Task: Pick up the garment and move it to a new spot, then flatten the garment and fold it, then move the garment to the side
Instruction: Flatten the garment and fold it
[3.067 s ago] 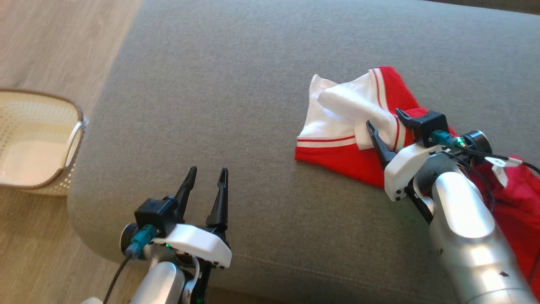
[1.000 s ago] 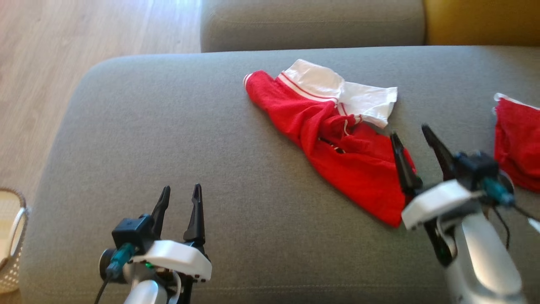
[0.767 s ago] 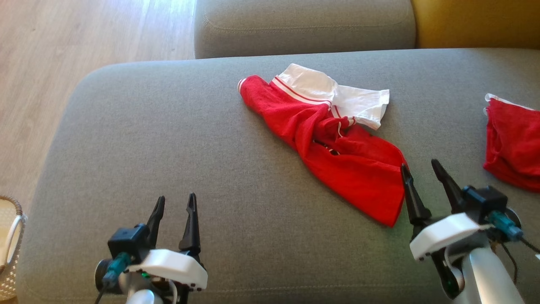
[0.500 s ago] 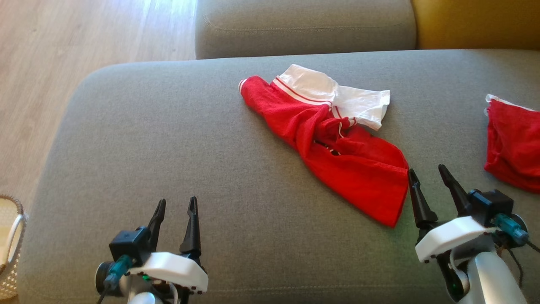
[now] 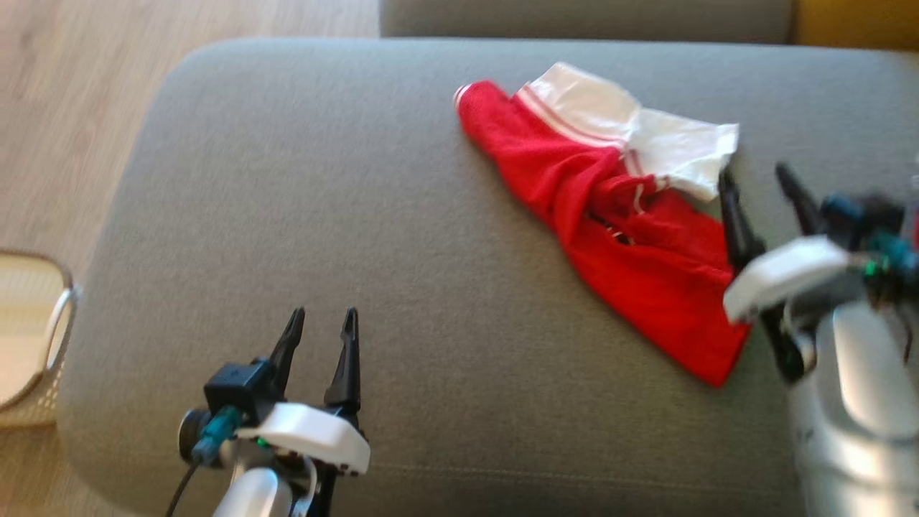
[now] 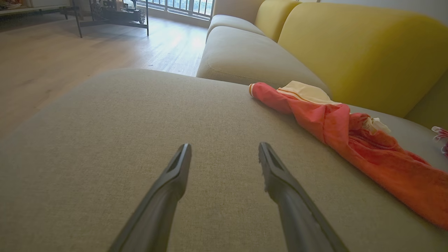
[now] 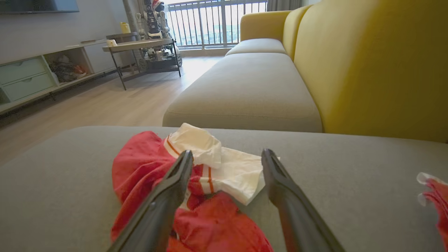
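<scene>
The garment (image 5: pixel 610 222) is a red piece with white, red-striped parts, lying crumpled on the grey seat cushion (image 5: pixel 359 179). My right gripper (image 5: pixel 754 172) stands open at its right edge, the left finger over the red cloth, the tips beside the white corner. In the right wrist view the garment (image 7: pixel 140 168) lies under and ahead of the open gripper (image 7: pixel 228 154), white part (image 7: pixel 241 171) between the fingers. My left gripper (image 5: pixel 324 314) is open and empty over bare cushion, well left of the garment (image 6: pixel 350 140); its own view shows the gripper (image 6: pixel 224 147) the same way.
A second red cloth (image 7: pixel 435 199) lies on the cushion at the far right. A woven basket (image 5: pixel 36 330) stands on the wooden floor left of the cushion. Another grey cushion (image 7: pixel 245 87) and the yellow backrest (image 7: pixel 367 63) lie beyond the garment.
The head camera has shifted. My right gripper has advanced from the garment's near corner up along its right edge to the white part. The left gripper and the garment have stayed put.
</scene>
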Tool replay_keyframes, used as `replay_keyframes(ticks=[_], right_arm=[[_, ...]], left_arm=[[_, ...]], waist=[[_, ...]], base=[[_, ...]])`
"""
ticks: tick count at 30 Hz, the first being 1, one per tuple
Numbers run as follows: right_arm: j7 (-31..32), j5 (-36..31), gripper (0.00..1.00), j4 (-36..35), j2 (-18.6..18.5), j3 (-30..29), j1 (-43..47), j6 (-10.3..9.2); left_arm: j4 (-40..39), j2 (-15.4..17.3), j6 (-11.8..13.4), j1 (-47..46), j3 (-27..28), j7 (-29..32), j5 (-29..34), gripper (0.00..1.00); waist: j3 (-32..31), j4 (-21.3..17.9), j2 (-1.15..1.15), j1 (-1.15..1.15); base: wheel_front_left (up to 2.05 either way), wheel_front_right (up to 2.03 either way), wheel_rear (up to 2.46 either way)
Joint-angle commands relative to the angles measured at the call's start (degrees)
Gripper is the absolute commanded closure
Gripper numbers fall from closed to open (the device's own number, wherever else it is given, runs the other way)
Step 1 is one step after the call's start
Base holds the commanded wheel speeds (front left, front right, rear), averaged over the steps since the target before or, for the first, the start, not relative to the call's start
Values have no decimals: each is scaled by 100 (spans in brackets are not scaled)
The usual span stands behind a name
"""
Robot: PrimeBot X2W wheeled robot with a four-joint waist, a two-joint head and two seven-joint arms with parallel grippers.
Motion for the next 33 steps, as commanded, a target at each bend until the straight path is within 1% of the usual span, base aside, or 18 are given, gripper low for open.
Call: replay_keyframes(ticks=[1, 5, 10, 11, 15, 17, 22, 25, 27, 28, 29, 30, 33], right_arm=[[74, -215, 0, -43, 11, 66, -508, -2], [319, -425, 0, 564, 11, -266, -1332, -2], [656, -814, 0, 1512, 11, -896, -2238, -2], [656, -814, 0, 1512, 11, -896, -2238, -2], [1011, -927, 0, 2283, 9, -1342, -2818, -2], [1161, -953, 0, 2600, -64, -1534, -3051, -2], [1201, -1418, 0, 3057, -365, -1906, -3399, -2], [1202, -1703, 0, 3196, -412, -2218, -3508, -2], [1201, -1852, 0, 3299, -373, -2352, -3579, -2], [1197, -1904, 7, 3361, -348, -2395, -3610, -2], [1172, -1953, 76, 3417, -324, -2413, -3641, -2], [1132, -1991, 100, 3469, -302, -2425, -3671, -2], [902, -2082, 100, 3576, -249, -2407, -3755, -2]], left_arm=[[-167, 8, -32, -363, 112, -70, 28, 0], [-165, 8, -65, -561, 15, -70, -26, 0], [-177, 8, -70, -745, -87, -70, -115, 0], [-177, 8, -70, -745, -87, -70, -115, 0], [-199, 8, -54, -856, -172, -70, -206, 0], [-197, 8, -49, -897, -222, -70, -243, 0], [-194, 8, -25, -973, -321, -70, -326, 0], [-193, 8, -10, -992, -340, -70, -357, 0], [-201, 8, 0, -999, -350, -70, -369, 0], [-203, 8, 6, -1005, -354, -70, -374, 0], [-205, 8, 14, -1010, -356, -70, -378, 0], [-205, 8, 22, -1015, -355, -70, -381, 0], [-192, 8, 45, -1038, -359, -70, -388, 0]], waist=[[364, 313, 0, 0], [677, 595, 0, 0], [976, 903, 0, 0], [976, 903, 0, 0], [1163, 1105, 0, 0], [1234, 1185, 0, 0], [1359, 1335, 0, 0], [1394, 1373, 0, 0], [1416, 1383, 0, 0], [1423, 1382, 0, 0], [1430, 1378, 0, 0], [1436, 1369, 0, 0], [1430, 1321, 0, 0]], base=[[0, 0, 0], [0, 0, 0], [0, 0, 0], [0, 0, 0], [0, 0, 0], [0, 0, 0], [0, 0, 0], [0, 0, 0], [0, 0, 0], [0, 0, 0], [0, 0, 0], [0, 0, 0], [0, 0, 0]])
